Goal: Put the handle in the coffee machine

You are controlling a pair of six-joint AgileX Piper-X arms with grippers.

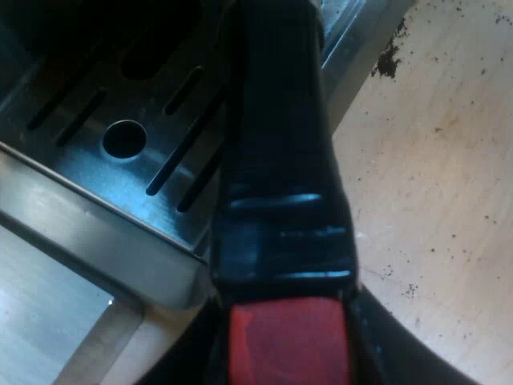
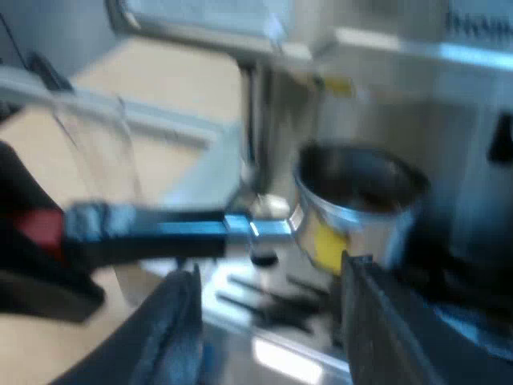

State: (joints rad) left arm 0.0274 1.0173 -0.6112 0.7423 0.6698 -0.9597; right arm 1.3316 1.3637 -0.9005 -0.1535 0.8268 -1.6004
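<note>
In the left wrist view, our left gripper (image 1: 290, 367) is pinching the handle (image 1: 280, 160) at its red end (image 1: 288, 337), and the handle is hanging over a slotted tray (image 1: 120, 104), beside the table (image 1: 437, 208). In the right wrist view, our right gripper (image 2: 268, 337) is standing spread and empty before the holder's metal cup (image 2: 357, 204), which is floating at the front of the coffee machine (image 2: 385, 104). We are judging that the carrying step is in hand; next the cup is needing a lift and a locking turn.

Black-handled metal holder (image 1: 280, 120), red end cropped at frame edge, slotted steel drip tray (image 1: 120, 136) partly hidden beneath, clear measuring glass (image 2: 88, 160) indistinct.
</note>
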